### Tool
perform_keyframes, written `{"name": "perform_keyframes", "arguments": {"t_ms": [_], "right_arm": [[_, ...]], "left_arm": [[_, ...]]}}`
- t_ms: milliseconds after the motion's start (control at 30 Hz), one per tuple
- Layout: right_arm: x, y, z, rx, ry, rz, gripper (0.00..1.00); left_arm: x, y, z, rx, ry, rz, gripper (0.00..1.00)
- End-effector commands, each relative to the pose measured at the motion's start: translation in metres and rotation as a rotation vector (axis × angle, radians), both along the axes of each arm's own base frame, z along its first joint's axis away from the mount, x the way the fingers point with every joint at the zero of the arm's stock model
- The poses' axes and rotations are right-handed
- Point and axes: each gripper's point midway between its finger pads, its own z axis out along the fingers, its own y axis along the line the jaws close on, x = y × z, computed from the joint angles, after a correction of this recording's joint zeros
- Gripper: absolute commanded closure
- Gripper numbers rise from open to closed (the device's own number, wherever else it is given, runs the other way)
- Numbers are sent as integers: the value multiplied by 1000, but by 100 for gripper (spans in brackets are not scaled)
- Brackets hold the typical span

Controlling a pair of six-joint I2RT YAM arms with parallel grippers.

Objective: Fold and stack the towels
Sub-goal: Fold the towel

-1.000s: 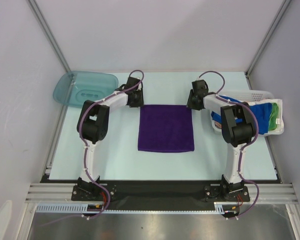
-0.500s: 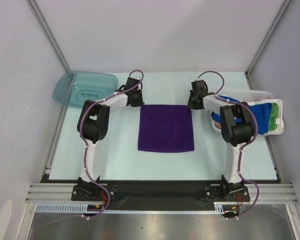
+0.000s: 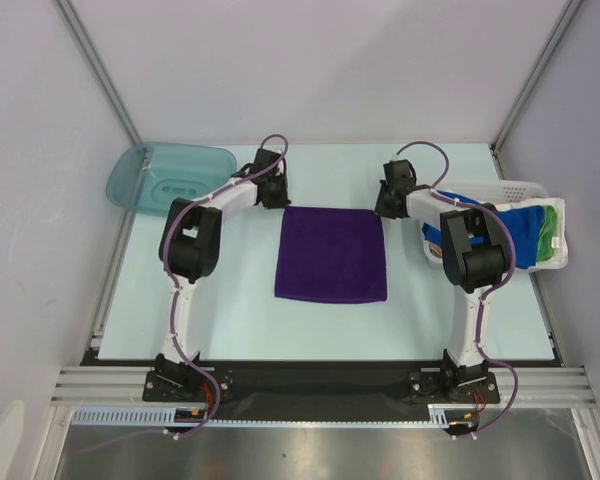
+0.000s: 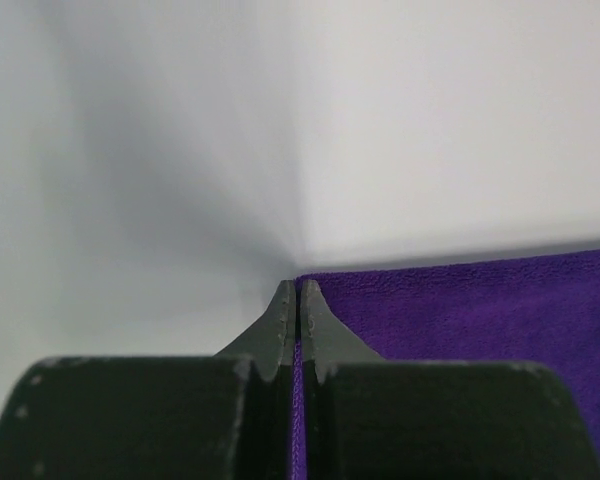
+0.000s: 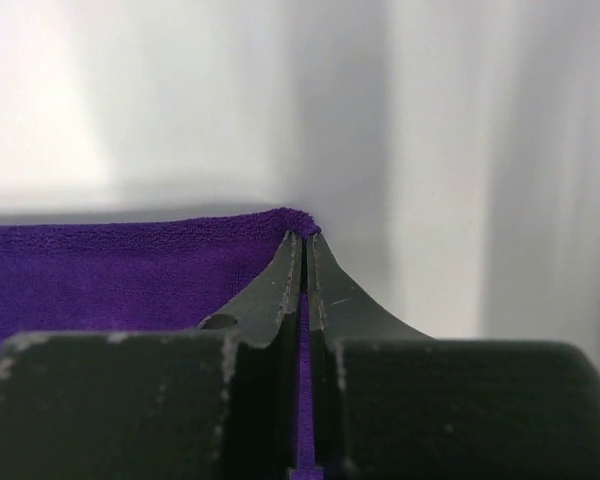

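- Starting nearest you, the purple towel (image 3: 331,254) lies flat and square on the table (image 3: 230,305), midway between the two arms. Its near edge is free and untouched.
- Expect it to handle light and limp. It is fuzzy cloth with no stiffness, so it will probably sag between any two held points and drag on the table rather than slide.
- Take it by the corners. A pinch at both ends of one edge keeps that edge straight, while a pinch mid-edge would let it bunch.
- Your left gripper (image 4: 298,300) is clamped on the far left corner. Its wrist view shows a thin strip of purple nipped between the closed fingers.
- Your right gripper (image 5: 305,250) is closed the same way on the far right corner, with the pile showing just past its tips.
- The fold looks not yet begun. You will likely need to lift both corners and carry them toward the near edge, level and in step, or the edges will land skewed.
- Both bites are thin, right at the corner tips, so a quick pull could slip the cloth out.
- Further right, the basket (image 3: 490,186) holds the blue towel (image 3: 520,225) and green towel (image 3: 552,225), both bunched, close beside the right arm.
- At the far left, the tub (image 3: 170,178) sits at the table's back corner, apart from the purple towel.
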Motion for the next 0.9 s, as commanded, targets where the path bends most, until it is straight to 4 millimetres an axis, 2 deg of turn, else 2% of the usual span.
{"name": "perform_keyframes", "arguments": {"t_ms": [0, 233, 333, 367, 433, 467, 500, 533, 567, 600, 633, 667, 733, 767, 867], "right_arm": [[24, -3, 43, 23, -127, -4, 100], [31, -9, 73, 56, -212, -11, 100], [27, -10, 85, 64, -246, -12, 100], [25, -11, 87, 66, -252, -14, 100], [19, -12, 87, 72, -255, -14, 100], [16, -11, 93, 80, -267, -13, 100], [12, -13, 89, 78, -260, -15, 100], [9, -11, 90, 83, -259, -11, 100], [6, -11, 95, 85, -268, -12, 100], [1, -12, 90, 82, -258, -14, 100], [-2, -12, 90, 83, -259, -14, 100], [-4, -13, 94, 87, -266, -14, 100], [-12, -13, 89, 83, -251, -13, 100], [-15, -13, 89, 82, -253, -13, 100], [-25, -14, 87, 86, -245, -18, 100]], "left_arm": [[27, 2, 35, -43, -95, -2, 100], [38, 7, 64, -105, -182, 14, 100], [36, 8, 71, -112, -201, 15, 100], [32, 9, 68, -111, -194, 18, 100], [30, 8, 79, -130, -221, 18, 100], [24, 9, 74, -135, -206, 21, 99], [21, 9, 74, -141, -201, 24, 100], [20, 9, 84, -155, -226, 26, 100], [13, 9, 78, -164, -207, 28, 100], [9, 10, 79, -169, -205, 31, 100], [7, 9, 88, -183, -228, 29, 100], [-1, 10, 81, -185, -212, 30, 100], [-7, 10, 92, -201, -234, 35, 99], [-15, 13, 82, -193, -216, 40, 100], [-28, 16, 82, -194, -221, 43, 100]]}}
